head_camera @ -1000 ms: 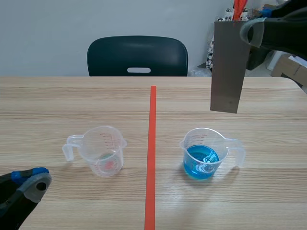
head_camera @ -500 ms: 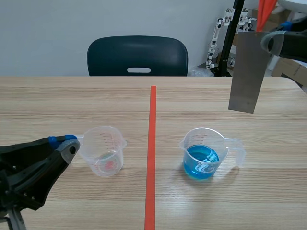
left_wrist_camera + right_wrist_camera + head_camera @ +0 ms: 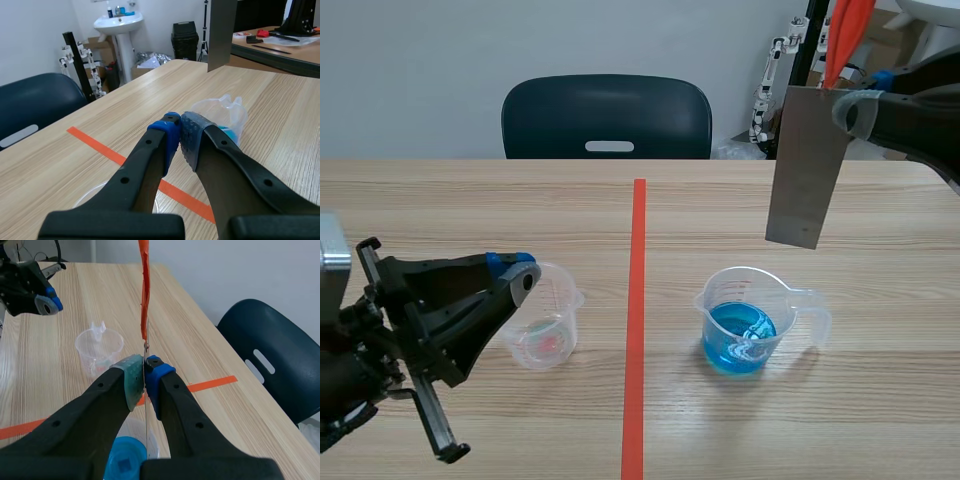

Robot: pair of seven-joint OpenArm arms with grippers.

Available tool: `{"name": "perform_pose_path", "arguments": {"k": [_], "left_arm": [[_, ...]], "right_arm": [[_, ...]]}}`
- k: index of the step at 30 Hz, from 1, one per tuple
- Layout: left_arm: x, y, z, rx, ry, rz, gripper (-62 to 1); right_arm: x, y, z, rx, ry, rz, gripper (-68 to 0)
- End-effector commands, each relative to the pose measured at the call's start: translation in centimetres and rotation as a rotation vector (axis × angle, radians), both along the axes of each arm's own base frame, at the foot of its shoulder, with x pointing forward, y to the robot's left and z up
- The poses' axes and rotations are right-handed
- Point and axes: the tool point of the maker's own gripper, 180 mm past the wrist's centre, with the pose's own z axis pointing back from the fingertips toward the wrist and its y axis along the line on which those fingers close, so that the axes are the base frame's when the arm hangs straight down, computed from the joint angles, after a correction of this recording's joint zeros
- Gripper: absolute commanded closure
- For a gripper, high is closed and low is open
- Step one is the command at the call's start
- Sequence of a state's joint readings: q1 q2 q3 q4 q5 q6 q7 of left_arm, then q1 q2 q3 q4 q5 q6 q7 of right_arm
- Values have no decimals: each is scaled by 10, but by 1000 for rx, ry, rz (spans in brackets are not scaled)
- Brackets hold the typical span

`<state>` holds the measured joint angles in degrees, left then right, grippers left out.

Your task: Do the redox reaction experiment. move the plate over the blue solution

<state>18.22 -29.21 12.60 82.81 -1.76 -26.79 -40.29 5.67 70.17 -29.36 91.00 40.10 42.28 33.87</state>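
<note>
Right gripper (image 3: pixel 850 100), in the upper right of the scene frame, is clenched on the top edge of a flat grey metal plate (image 3: pixel 807 165). The plate hangs upright, long axis vertical, with an orange-red strip (image 3: pixel 845 35) rising above it. Its lower edge sits above and slightly right of the clear plastic beaker of blue solution (image 3: pixel 745 325) on the worktop (image 3: pixel 470 210), so the right arm is plainly nearer. The right wrist view alone shows the plate edge-on, as a thin line, with the blue liquid almost underneath. Left gripper (image 3: pixel 515 270), closed on nothing, sits by a second clear beaker (image 3: pixel 540 320).
</note>
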Motion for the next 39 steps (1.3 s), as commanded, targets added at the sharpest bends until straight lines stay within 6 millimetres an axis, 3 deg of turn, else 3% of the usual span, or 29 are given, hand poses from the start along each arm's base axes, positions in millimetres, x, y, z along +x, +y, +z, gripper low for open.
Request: {"name": "perform_pose_path", "arguments": {"k": [1, 9, 23, 39], "left_arm": [[2, -4, 7, -18, -15, -11, -40], [15, -25, 8, -1, -10, -39, -40], [46, -56, -19, 36, 62, -61, -40], [40, -79, -24, 16, 81, -138, -41]], "right_arm": [[-1, 3, 13, 34, -20, 15, -6], [-9, 12, 6, 89, 13, 28, -6], [-21, 22, 5, 120, 39, 60, -6], [-22, 22, 5, 120, 41, 60, -6]]}}
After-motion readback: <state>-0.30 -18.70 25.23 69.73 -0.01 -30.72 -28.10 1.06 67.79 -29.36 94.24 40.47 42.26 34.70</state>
